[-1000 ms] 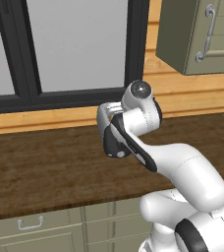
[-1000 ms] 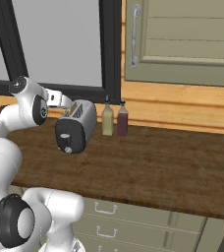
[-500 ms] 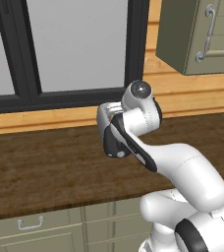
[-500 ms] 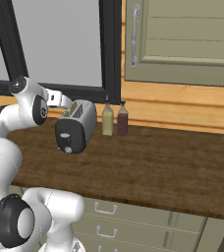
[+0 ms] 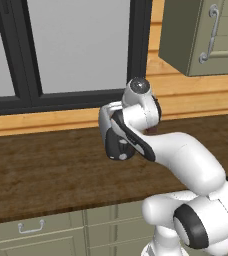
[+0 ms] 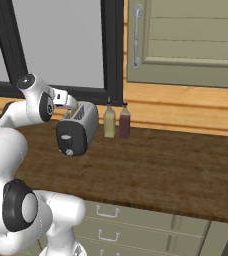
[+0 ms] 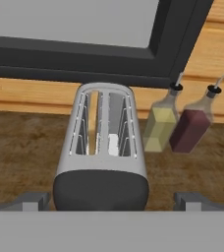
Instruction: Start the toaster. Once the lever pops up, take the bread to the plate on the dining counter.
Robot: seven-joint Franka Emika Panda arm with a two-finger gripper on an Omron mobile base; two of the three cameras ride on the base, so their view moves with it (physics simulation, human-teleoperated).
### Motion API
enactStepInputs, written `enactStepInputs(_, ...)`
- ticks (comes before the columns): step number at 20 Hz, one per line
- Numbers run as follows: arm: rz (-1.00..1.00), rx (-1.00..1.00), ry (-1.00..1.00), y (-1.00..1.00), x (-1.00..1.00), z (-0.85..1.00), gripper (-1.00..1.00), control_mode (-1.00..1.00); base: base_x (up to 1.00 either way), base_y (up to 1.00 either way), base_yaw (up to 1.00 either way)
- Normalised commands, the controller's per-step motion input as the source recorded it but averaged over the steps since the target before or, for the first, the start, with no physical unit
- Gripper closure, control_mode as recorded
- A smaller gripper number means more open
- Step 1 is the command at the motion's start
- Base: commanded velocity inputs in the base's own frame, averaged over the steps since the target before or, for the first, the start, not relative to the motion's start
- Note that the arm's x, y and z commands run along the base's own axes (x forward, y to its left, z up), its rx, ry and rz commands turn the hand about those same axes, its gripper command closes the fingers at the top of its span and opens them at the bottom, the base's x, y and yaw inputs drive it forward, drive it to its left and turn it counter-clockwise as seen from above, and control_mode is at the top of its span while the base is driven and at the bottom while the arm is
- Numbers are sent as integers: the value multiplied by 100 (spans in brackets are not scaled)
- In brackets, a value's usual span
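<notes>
The claw [image 7: 112, 202] hangs over the near end of the toaster [image 7: 102, 147], its jaws spread as wide as they go, one dark fingertip [image 7: 33, 201] off to each side of the black end face and neither touching it; it has nothing in its grip. In the hand view the chrome toaster runs straight ahead from between the fingers, its two long slots open to the top, and down in the left-hand slot there is a tan slice, the bread [image 7: 113, 144]. From the right base view the same toaster [image 6: 78, 128] stands on the dark wood table [image 6: 166, 165] just below and ahead of the claw [image 6: 68, 102], with its black end face turned toward the robot, the short pale grey lever [image 6: 66, 139] on that face and the pale round knob [image 6: 69, 152] just beneath it. Just beyond the toaster and to the claw's right stand two stoppered bottles side by side, a yellowish one [image 7: 159, 125] nearest the toaster and a dark red one [image 7: 190, 127] close beside it. Behind them all runs the light wooden sill and the black-framed window [image 7: 84, 44]. Under the table's edge, on the robot's side, are olive drawers [image 6: 136, 225] with pale handles. In the left base view the arm's white wrist hides part of the toaster.
</notes>
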Motion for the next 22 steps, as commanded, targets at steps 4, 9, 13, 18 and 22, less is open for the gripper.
enactStepInputs(4,-1,0,12,1,38,-2,-100,-100,0,0,0)
enactStepInputs(9,-2,0,4,4,13,-13,-100,-100,0,0,0)
enactStepInputs(13,-4,0,0,1,4,-21,-100,-100,0,0,0)
enactStepInputs(18,-4,0,1,1,2,-21,-100,-100,0,0,0)
enactStepInputs(22,-5,0,2,1,8,-21,-100,-100,0,0,0)
